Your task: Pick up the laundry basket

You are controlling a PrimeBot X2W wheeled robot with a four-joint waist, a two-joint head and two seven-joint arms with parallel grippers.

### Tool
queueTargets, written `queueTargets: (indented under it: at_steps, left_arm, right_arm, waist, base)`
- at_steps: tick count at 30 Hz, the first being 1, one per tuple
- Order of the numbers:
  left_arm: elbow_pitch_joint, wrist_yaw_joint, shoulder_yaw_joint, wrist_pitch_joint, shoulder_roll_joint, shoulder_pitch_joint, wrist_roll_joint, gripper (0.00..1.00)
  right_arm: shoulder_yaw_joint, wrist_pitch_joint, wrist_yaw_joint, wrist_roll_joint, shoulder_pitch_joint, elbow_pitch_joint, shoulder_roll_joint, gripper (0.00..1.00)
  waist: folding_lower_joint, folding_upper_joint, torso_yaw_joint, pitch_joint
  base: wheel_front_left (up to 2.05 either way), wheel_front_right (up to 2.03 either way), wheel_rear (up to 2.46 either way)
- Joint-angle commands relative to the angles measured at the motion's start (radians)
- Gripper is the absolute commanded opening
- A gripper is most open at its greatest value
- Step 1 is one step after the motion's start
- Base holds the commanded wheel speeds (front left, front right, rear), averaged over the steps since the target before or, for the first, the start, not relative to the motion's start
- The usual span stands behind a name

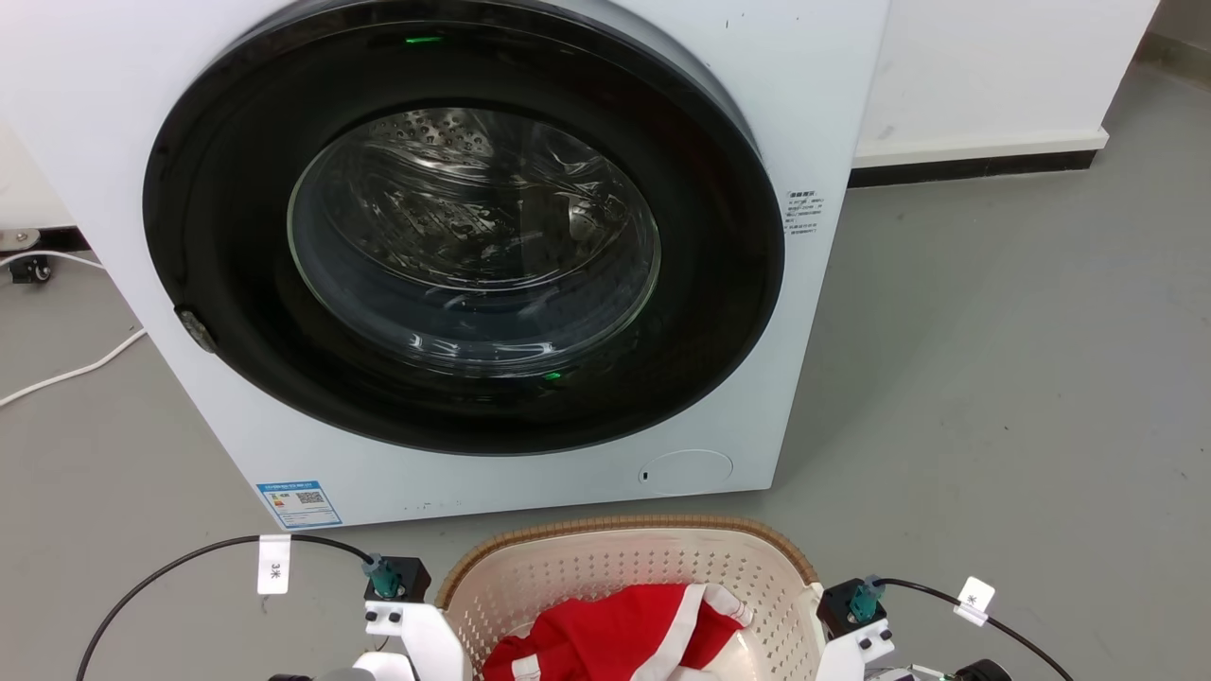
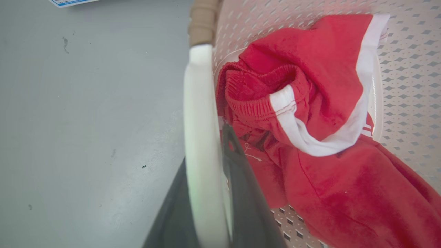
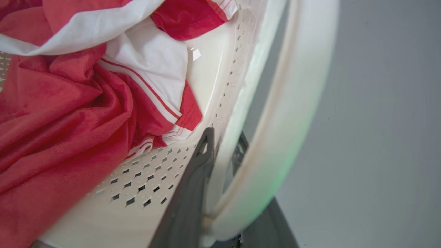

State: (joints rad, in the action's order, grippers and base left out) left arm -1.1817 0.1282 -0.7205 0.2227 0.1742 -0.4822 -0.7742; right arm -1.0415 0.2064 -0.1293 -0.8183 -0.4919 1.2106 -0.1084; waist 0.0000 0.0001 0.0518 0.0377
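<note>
Evidently, the laundry basket (image 1: 587, 567) was found on the grey floor (image 1: 993, 378) directly before the washer (image 1: 473, 246), with a red garment (image 1: 615, 634) lying inside. The left gripper (image 2: 206, 148) was clamped on one white handle (image 2: 200, 103). The right gripper (image 3: 224, 137) was closed over the basket's opposite edge.

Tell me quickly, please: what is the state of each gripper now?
Left gripper: closed on the left handle of the laundry basket.
Right gripper: closed on its right handle.
</note>
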Motion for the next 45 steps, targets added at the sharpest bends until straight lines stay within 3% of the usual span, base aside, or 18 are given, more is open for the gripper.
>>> queueTargets:
  at_steps: [1, 45]
  left_arm:
    - [0.002, 0.003, -0.011, 0.002, 0.015, -0.015, -0.008, 0.00]
    - [-0.014, 0.003, -0.165, -0.017, 0.026, -0.036, -0.185, 0.00]
  right_arm:
    - [-0.011, 0.002, -0.002, -0.007, -0.018, -0.001, -0.016, 0.00]
    - [-0.165, -0.009, -0.003, -0.165, -0.035, 0.015, -0.027, 0.00]
  waist:
    - [0.0000, -0.0001, 0.001, -0.001]
    - [0.0000, -0.0001, -0.007, -0.010]
  base:
    - [0.00, 0.00, 0.00]
    - [0.00, 0.00, 0.00]
